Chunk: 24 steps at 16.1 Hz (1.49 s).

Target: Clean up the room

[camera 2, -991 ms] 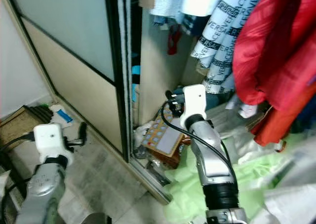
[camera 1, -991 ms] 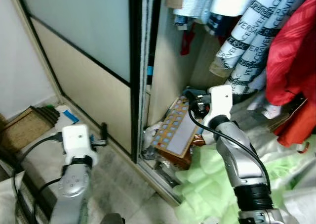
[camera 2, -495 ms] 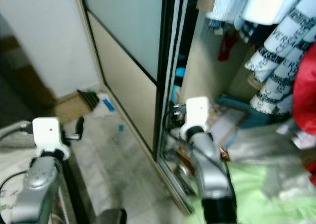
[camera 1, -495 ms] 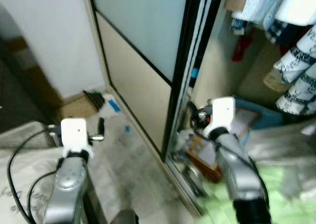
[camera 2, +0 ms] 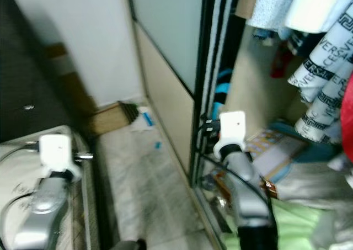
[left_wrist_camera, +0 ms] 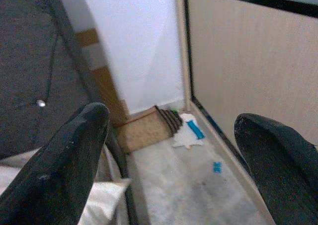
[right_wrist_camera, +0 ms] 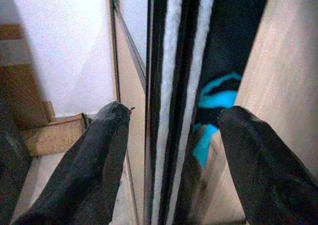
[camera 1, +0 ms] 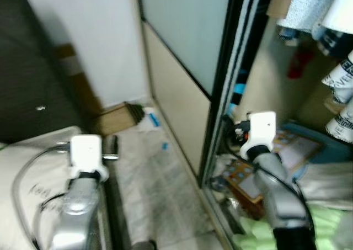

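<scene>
Litter lies on the pale floor by the wardrobe: a white paper with a blue piece (left_wrist_camera: 189, 134) and a small blue scrap (left_wrist_camera: 216, 167). A brown mat (left_wrist_camera: 144, 130) with a dark ribbed thing on its edge sits against the wall. My left gripper (left_wrist_camera: 171, 119) is held out over the bed's edge, open and empty. Level with the dark edge of the sliding door (right_wrist_camera: 164, 86), my right gripper (right_wrist_camera: 176, 111) is open too, nothing between its fingers. A colourful flat box (camera 1: 248, 178) and a green cloth (camera 1: 325, 228) lie on the wardrobe floor.
The sliding door (camera 1: 187, 57) covers the wardrobe's left half. Clothes (camera 1: 331, 18) hang in the open right half. A white mattress (camera 1: 33, 167) is at my lower left, dark furniture (camera 1: 33, 68) behind it. A strip of bare floor (camera 1: 160, 189) runs between bed and wardrobe.
The whole picture has swung left: the wardrobe and clothes have slid to the right, and the wall, the dark furniture and the bed have come in. Both arms have moved.
</scene>
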{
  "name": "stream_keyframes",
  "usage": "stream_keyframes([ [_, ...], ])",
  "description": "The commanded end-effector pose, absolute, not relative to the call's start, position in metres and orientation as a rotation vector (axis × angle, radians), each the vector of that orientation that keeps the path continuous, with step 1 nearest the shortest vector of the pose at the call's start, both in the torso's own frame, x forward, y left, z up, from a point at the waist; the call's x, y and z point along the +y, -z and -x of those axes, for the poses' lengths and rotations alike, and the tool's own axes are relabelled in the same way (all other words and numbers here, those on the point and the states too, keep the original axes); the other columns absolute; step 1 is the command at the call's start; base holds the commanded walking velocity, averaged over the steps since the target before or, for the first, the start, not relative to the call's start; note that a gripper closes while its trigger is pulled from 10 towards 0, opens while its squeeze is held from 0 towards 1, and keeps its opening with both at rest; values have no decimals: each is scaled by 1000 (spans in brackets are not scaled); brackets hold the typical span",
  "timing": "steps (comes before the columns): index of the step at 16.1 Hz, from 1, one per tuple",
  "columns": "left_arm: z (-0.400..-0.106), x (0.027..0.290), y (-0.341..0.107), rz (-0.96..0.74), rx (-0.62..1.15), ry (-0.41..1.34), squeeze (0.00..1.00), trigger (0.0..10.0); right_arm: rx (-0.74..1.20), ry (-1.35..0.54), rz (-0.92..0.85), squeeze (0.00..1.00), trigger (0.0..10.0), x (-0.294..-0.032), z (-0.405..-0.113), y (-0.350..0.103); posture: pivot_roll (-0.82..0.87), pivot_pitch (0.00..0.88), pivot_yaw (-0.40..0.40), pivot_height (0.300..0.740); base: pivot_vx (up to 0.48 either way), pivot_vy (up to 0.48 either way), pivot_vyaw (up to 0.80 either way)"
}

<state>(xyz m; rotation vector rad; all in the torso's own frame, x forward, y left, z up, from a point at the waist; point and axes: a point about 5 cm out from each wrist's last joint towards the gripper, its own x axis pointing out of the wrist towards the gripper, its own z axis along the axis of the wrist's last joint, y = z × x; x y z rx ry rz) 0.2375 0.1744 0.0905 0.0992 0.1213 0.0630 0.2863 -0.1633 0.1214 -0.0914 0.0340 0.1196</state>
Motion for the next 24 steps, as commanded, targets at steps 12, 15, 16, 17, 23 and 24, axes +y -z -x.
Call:
stream_keyframes([
  [12, -239, 179, -95, -29, 104, -112, 0, 10000, -14, -185, 106, 0, 10000, -151, -300, -132, 8, 0, -13, 740, 0, 0, 800],
  [15, -240, 180, -96, -61, 91, -101, 0, 10000, -15, -186, 103, 0, 10000, -150, -300, -132, 4, 0, -13, 740, 0, 0, 800],
  [16, -241, 179, -96, -61, 90, -97, 0, 10000, -16, -187, 103, 0, 10000, -150, -301, -132, 3, 0, -13, 740, 0, 0, 800],
  [17, -241, 179, -96, -59, 91, -95, 0, 10000, -17, -189, 103, 0, 10000, -149, -301, -132, 3, 0, -12, 740, 0, 0, 800],
  [23, -243, 177, -97, -53, 85, -94, 0, 10000, -23, -194, 104, 0, 10000, -148, -303, -134, 4, 0, -13, 740, 0, 0, 800],
  [24, -243, 177, -97, -48, 84, -94, 0, 10000, -23, -196, 104, 0, 10000, -147, -303, -134, 5, 0, -13, 740, 0, 0, 800],
])
